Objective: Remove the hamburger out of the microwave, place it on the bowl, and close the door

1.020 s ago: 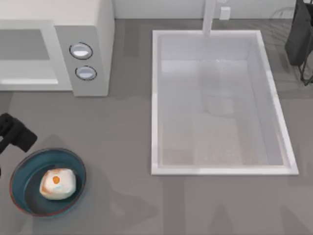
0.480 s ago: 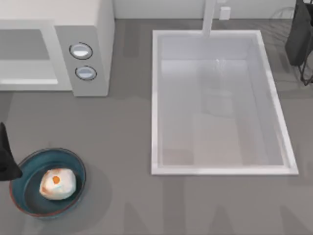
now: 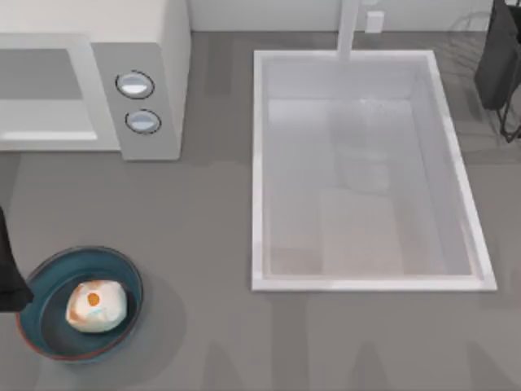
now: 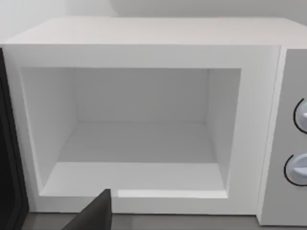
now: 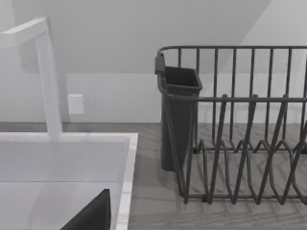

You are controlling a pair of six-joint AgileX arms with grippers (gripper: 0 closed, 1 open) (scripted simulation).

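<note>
The hamburger (image 3: 96, 305), pale with an orange spot, lies in the dark teal bowl (image 3: 122, 267) at the table's front left. My left arm (image 3: 8, 273) stands at the top view's left edge, just beside the bowl and apart from the hamburger. In the left wrist view a dark part of my left gripper (image 4: 96, 215) points at the microwave (image 4: 144, 33), whose cavity stands open with nothing in it. The door (image 4: 8, 143) shows as a dark edge beside the cavity, swung open. The microwave (image 3: 167, 73) sits at the back left. My right gripper (image 5: 91, 215) is parked near the sink's corner.
A white sink basin (image 3: 257, 163) with a faucet (image 3: 348, 28) takes up the middle and right of the table. A dark wire dish rack (image 5: 240, 143) with a cutlery cup (image 3: 498, 57) stands at the back right. Bare grey counter lies between bowl and sink.
My left arm has drawn back from beside the bowl's far rim toward the left edge. The hamburger and the bowl have not moved.
</note>
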